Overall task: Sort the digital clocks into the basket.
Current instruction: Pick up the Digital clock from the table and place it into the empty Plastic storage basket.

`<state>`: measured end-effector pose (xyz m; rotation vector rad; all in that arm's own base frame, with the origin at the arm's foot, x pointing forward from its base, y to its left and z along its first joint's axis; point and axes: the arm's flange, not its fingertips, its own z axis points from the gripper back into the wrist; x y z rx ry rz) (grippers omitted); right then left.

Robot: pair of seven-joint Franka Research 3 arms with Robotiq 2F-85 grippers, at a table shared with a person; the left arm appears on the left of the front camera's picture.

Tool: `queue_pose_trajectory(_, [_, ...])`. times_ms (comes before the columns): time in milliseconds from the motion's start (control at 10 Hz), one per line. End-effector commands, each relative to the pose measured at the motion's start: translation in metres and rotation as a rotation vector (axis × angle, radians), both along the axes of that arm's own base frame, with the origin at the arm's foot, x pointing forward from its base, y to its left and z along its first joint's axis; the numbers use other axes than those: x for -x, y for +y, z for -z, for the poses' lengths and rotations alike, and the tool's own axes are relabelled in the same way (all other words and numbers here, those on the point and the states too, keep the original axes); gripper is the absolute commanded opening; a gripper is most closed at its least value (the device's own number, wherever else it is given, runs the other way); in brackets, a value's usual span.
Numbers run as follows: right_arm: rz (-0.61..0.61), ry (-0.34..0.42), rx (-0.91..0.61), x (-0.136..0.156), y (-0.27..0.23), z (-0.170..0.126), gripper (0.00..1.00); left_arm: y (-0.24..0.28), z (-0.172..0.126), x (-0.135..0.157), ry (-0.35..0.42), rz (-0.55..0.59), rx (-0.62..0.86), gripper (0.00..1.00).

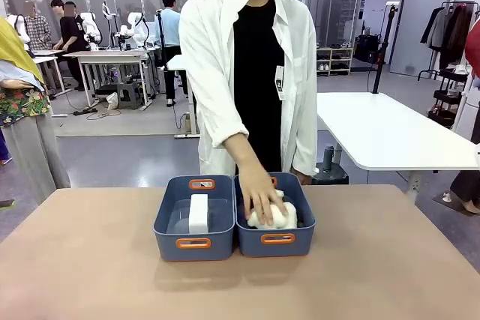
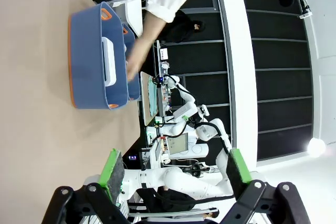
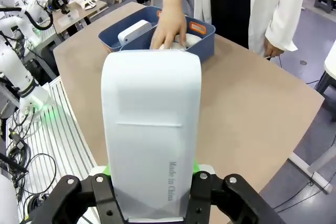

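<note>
The right claw (image 3: 152, 170) is clamped on a white digital clock (image 3: 151, 129), which juts well out from the grip; the left claw (image 2: 174, 172) hangs with jaws wide apart, holding nothing; farther out on the tan surface (image 1: 90, 260), a second clock (image 1: 198, 213) stands on edge in the left basket (image 1: 166, 219); the right basket (image 1: 306, 222), set right beside it, holds cream plush lumps (image 1: 276, 217) under a person's hand (image 1: 259, 194).

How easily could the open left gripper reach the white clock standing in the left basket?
Probably yes. The left gripper is open and empty, the digital clock stands alone in its basket with its top free, and the person's hand is down in the neighbouring basket, not over the clock.
</note>
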<state>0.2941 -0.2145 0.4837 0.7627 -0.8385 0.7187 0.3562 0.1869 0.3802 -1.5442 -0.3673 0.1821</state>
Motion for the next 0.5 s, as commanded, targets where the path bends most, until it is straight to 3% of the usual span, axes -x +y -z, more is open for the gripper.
queue_pose_trajectory(0, [-0.022,-0.018,-0.041,-0.016,0.002,0.009,0.00,0.002,-0.001,0.004,-0.009,0.007,-0.004,1.00])
queue_pose_trajectory(400, [-0.044,0.035,-0.006,-0.037,0.017,0.004,0.00,0.002,-0.001,0.004,-0.009,0.007,-0.004,1.00])
